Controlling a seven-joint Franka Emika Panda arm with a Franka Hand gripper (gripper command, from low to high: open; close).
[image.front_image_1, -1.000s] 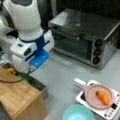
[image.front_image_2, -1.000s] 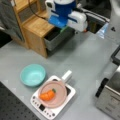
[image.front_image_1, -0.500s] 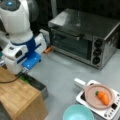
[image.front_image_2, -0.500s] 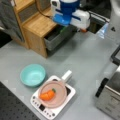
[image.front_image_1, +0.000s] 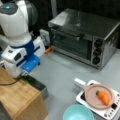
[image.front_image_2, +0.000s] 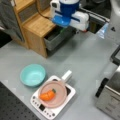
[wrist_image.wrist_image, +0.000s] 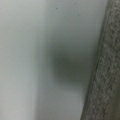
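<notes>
My gripper hangs at the end of the white and blue arm, low over the open grey drawer of a wooden cabinet at a front view's left. In a front view my gripper dips toward the drawer at the top, and the wrist hides its fingers. The wrist view holds only a pale grey surface with a rough grey strip along the right. No fingers show there. Nothing is seen in the gripper.
An orange carrot lies in a pink pan on a white hotplate. A teal bowl stands beside it. The toaster oven fills the back. The same carrot, bowl and cabinet appear from the opposite side.
The arm has shifted toward a front view's left and sunk a little closer to the open drawer. The carrot, pan and bowl have stayed put.
</notes>
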